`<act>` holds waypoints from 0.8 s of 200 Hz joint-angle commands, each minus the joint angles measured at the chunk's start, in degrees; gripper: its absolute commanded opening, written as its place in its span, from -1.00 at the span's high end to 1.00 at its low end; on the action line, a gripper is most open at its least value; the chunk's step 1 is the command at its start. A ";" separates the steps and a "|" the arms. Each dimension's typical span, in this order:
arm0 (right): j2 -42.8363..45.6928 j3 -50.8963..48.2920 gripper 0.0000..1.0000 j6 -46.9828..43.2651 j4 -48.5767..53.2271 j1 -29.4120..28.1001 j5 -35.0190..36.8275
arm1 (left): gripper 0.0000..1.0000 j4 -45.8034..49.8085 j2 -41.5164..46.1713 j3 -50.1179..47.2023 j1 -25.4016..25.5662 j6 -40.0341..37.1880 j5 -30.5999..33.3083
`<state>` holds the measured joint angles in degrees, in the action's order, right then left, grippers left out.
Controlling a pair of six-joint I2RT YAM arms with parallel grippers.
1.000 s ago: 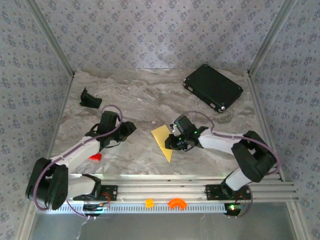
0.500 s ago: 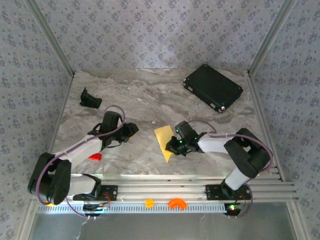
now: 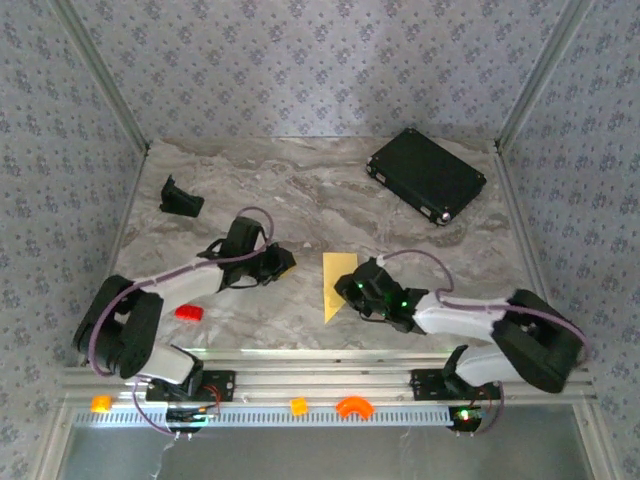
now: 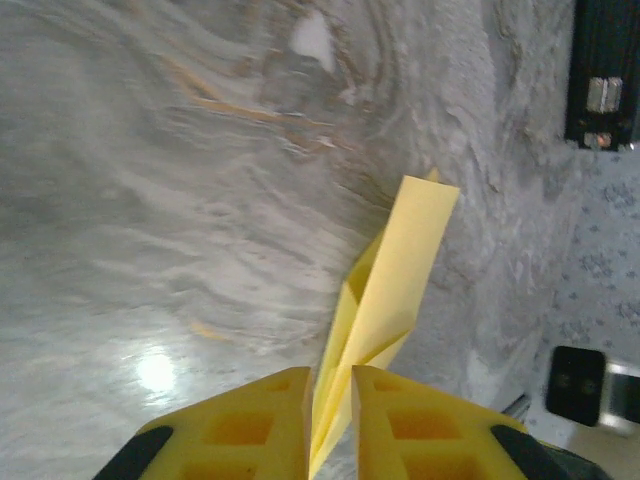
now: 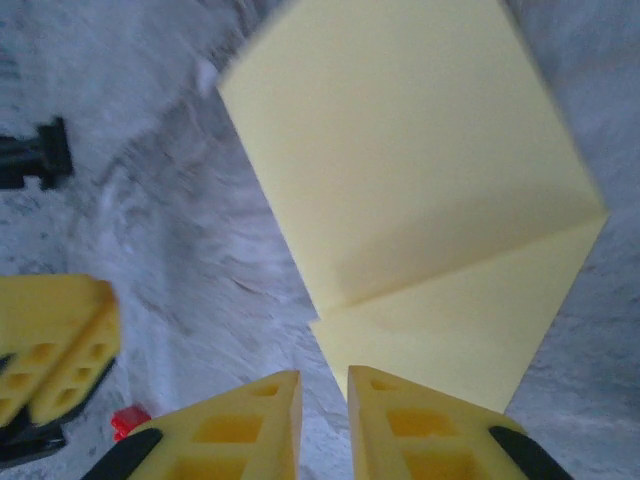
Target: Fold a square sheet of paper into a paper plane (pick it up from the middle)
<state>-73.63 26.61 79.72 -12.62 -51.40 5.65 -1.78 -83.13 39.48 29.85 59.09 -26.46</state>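
The right gripper (image 5: 323, 372) has its yellow jaws drawn nearly together, with a bare slit between them and nothing clamped. Its tips sit just short of the near corner of the pale-yellow sheet of thin paper (image 5: 420, 170). From above it stands at that sheet's right edge; whether it touches I cannot tell. The left gripper (image 4: 330, 370) is likewise almost closed and empty, low over the grey marbled desk (image 3: 300, 190), with a strip of bare desk between it and the paper's left edge.

The paper lies flat near the middle of the desk, partly folded, one flap lying over a lower layer along a diagonal crease. It will be nearly weightless, limp and easily crumpled, and apt to slide on the smooth desk if pushed. I would pin one layer with one gripper and take a raised flap edge near the middle with the other.

Against a second ago, the left gripper has come rightward toward the paper. The right gripper has barely moved, its elbow swung out to the right. The paper lies a little further right and looks narrower. A small orange plastic piece (image 3: 100, 402) now shows on the near rail.
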 commanded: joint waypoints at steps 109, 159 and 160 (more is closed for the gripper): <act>24.42 -9.88 0.26 -21.36 15.55 21.22 -17.13 | 0.93 -0.27 -23.38 19.35 8.08 -3.75 -7.61; 20.10 -9.99 0.24 -23.09 13.22 23.51 -23.33 | 1.00 1.36 -27.46 18.87 7.87 -3.63 -5.62; 19.97 -10.00 0.24 -23.20 13.14 23.52 -23.41 | 1.00 1.35 -27.49 18.83 7.95 -3.63 -5.62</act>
<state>-52.27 15.90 58.76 1.10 -28.45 -13.08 -2.31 -109.08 58.37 37.95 56.38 -32.77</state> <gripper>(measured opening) 0.381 0.058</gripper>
